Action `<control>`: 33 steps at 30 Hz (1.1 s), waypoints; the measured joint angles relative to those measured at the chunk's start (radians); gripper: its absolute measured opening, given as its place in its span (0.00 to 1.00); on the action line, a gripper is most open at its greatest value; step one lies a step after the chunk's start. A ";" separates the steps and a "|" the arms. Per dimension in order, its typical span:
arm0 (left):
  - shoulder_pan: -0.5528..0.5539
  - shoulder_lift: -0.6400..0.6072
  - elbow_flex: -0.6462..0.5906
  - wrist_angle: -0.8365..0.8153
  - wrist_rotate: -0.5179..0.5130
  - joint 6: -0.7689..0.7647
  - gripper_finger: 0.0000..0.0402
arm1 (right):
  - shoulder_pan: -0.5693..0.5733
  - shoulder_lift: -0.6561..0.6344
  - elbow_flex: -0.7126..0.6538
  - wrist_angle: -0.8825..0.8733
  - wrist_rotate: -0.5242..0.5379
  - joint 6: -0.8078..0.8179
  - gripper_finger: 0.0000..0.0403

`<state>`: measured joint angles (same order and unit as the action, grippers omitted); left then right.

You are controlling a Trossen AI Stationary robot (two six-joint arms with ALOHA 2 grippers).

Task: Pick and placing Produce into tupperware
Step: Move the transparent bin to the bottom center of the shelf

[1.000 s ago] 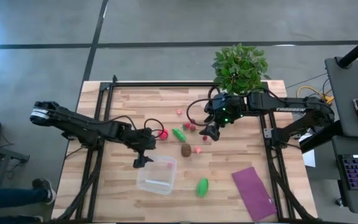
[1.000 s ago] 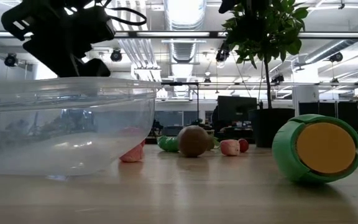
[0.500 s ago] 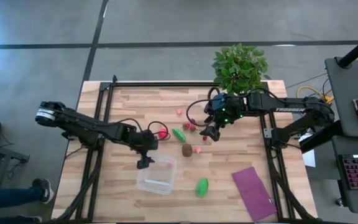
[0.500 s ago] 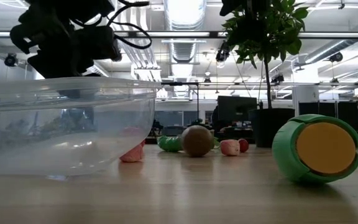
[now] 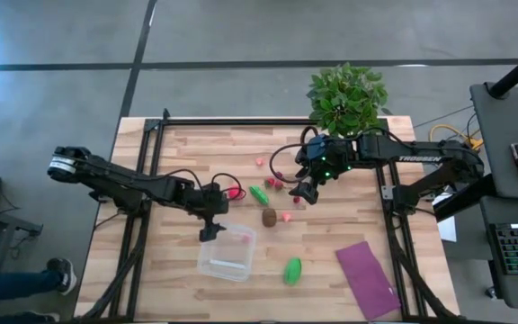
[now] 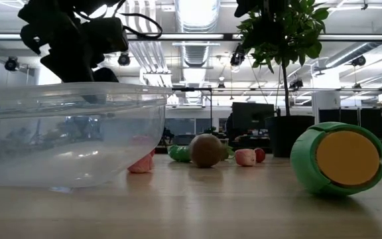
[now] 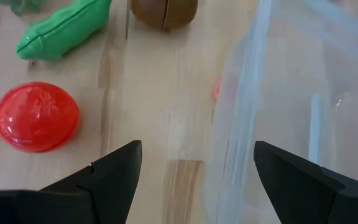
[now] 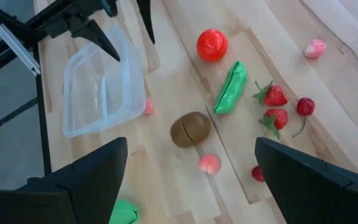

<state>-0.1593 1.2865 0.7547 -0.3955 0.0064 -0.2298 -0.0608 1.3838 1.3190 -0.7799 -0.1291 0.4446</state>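
From above, the clear tupperware (image 5: 227,254) sits on the wooden surface (image 5: 178,148) with open wood on every side. The left gripper (image 5: 210,230), fingers apart and holding nothing, hangs just beside the tupperware's rim. The right gripper (image 5: 301,193), also spread and empty, is well apart from the tupperware, near the potted plant (image 5: 347,95).

At table height, the tupperware (image 6: 65,133) fills the near side; a green piece (image 6: 337,158) lies apart from it.

The left wrist view shows the red ball (image 7: 36,117) well apart from the tupperware wall (image 7: 241,124).

The right wrist view shows the brown oval (image 8: 191,129) between the tupperware (image 8: 101,81) and the strawberries (image 8: 276,96).
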 joint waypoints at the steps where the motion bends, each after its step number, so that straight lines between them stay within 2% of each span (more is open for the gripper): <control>1: 0.000 -0.004 -0.001 -0.001 0.005 -0.001 0.73 | 0.000 0.000 0.000 0.001 0.000 0.000 0.86; 9: 0.000 -0.004 -0.011 -0.005 0.018 -0.171 0.71 | 0.000 0.000 0.000 0.005 0.000 0.000 0.86; 18: -0.002 0.018 -0.020 -0.015 -0.002 -0.067 0.69 | 0.000 0.000 0.000 0.007 0.001 0.000 0.86; 33: -0.005 0.019 -0.021 -0.021 -0.015 -0.052 0.33 | 0.000 0.000 0.000 0.007 0.001 0.000 0.86</control>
<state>-0.1640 1.3052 0.7339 -0.4163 -0.0086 -0.2813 -0.0612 1.3838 1.3190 -0.7731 -0.1284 0.4446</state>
